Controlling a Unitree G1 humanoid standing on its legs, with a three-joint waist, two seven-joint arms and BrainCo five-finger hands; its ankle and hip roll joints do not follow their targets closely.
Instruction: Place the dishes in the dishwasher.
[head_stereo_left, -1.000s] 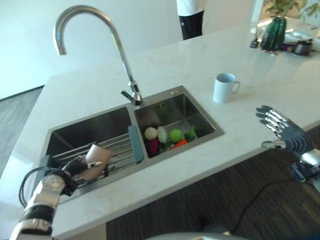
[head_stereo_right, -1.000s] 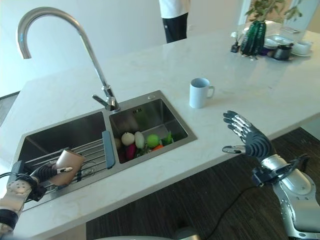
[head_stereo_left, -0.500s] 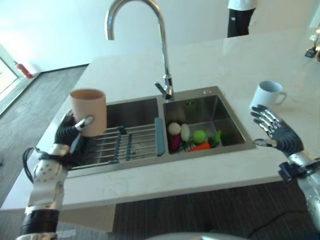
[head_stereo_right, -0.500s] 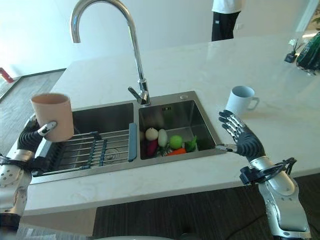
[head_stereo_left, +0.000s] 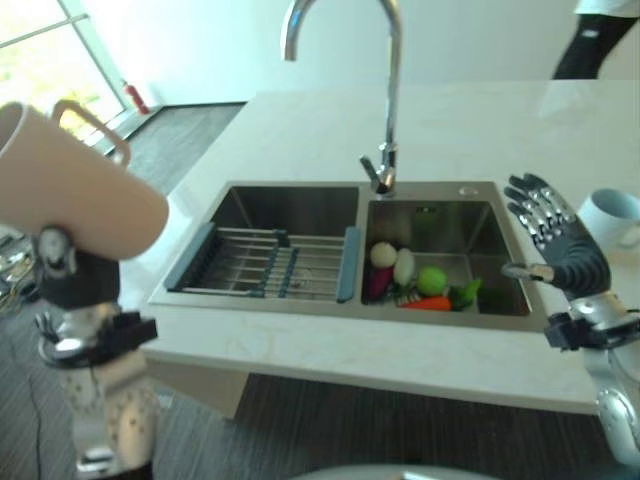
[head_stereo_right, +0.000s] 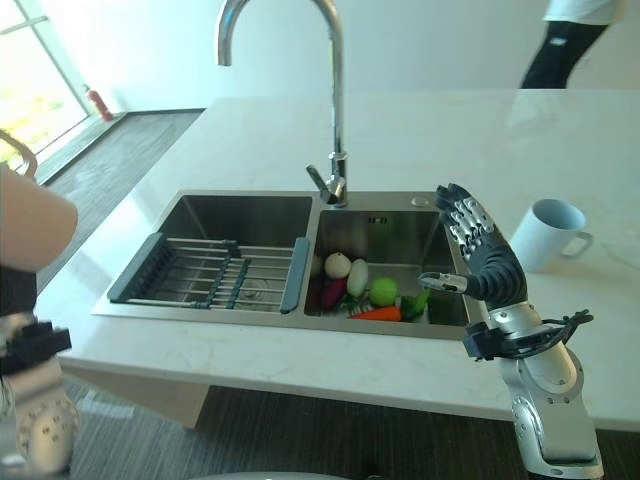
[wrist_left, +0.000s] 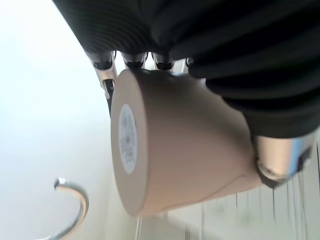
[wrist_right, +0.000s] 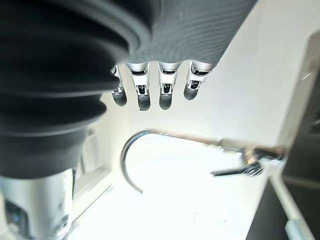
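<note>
My left robot hand (wrist_left: 240, 75) has its fingers curled round the beige cup (head_stereo_left: 70, 190). The cup is now at the far left edge of the frame, tipped on its side, well clear of the sink (head_stereo_left: 300, 215) and past the desk (head_stereo_left: 300, 130) edge over the floor (head_stereo_left: 190, 135). Half a second ago it stood upright just above the sink's left rim; a second ago it was down on the drying rack (head_stereo_left: 265, 272).

In the left wrist view the cup's base with its round label faces the camera, fingers (wrist_left: 102, 65) over the top, thumb on the side.

My right robot hand (head_stereo_right: 480, 255) is open, fingers spread and straight, holding nothing. It hovers at the right rim of the right basin, closer in than it was before.

The whole picture has shifted right since the earlier frames, so the camera moved, not the sink.

Faucet (head_stereo_left: 385, 90) is at centre top. The right basin holds vegetables (head_stereo_left: 415, 285). The rack in the left basin is bare.

A white mug (head_stereo_right: 548, 235) sits on the desk at the right of the frame, just beside my right robot hand. A person (head_stereo_right: 565, 40) is at upper right.
</note>
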